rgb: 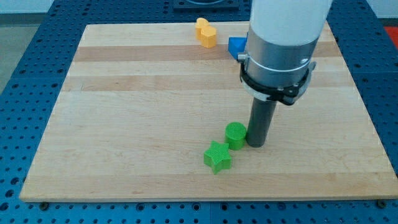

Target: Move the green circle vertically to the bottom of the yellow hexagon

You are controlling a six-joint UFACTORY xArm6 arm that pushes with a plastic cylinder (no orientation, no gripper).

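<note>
The green circle (235, 135) lies on the wooden board (137, 112), low and a little right of the middle. My tip (257, 143) stands right beside it, on its right, touching or nearly touching it. A green star (217, 156) lies just below and left of the circle, close against it. A yellow hexagon shows near the board's top edge; the arm's wide grey body (283, 43) hides part of the board's upper right.
A yellow-orange block (206, 32) of rounded shape lies near the board's top edge. A blue block (237, 46) sits to its right, partly hidden behind the arm. A blue perforated table (25, 56) surrounds the board.
</note>
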